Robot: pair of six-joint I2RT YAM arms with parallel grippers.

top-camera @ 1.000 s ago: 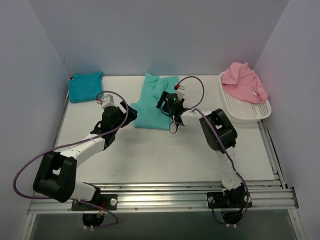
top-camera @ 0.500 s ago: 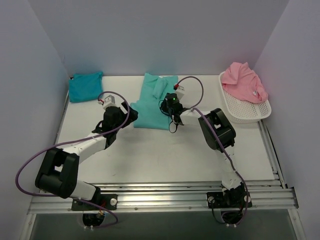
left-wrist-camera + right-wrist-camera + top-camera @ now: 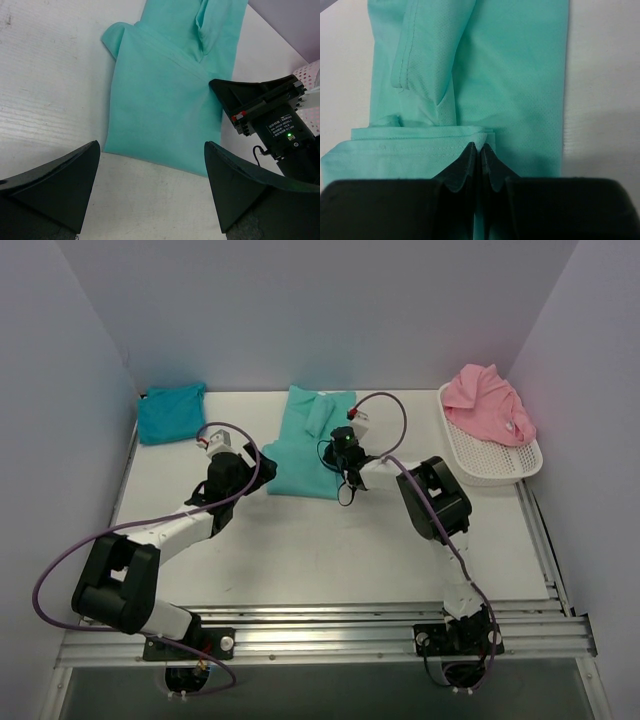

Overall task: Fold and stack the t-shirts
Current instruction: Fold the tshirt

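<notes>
Top view: sea-green t-shirt (image 3: pixel 305 445) lies flat at the middle rear of the tabletop (image 3: pixel 300 540), partly folded. Darker turquoise t-shirt (image 3: pixel 170 412) sits folded in the far left corner, well apart. Pink t-shirt (image 3: pixel 487 403) is heaped in the white mesh basket (image 3: pixel 495 476) at far right. Left tool (image 3: pixel 260 456) is at the sea-green shirt's left edge. Right tool (image 3: pixel 332 447) is over the shirt's right half.

Left wrist view: left tool (image 3: pixel 151 150) is spread wide, one finger on each side of the frame (nothing between them but cloth edge and bare tabletop). It hangs above the near hem of the sea-green t-shirt (image 3: pixel 160 100). The right tool (image 3: pixel 220 90) rests on the shirt's right side.

Right wrist view: right tool (image 3: pixel 480 148) is pressed together, tips meeting at a folded, layered edge of the sea-green t-shirt (image 3: pixel 520 75). Cannot tell whether cloth is caught between them. A folded-in sleeve lies upper left.
</notes>
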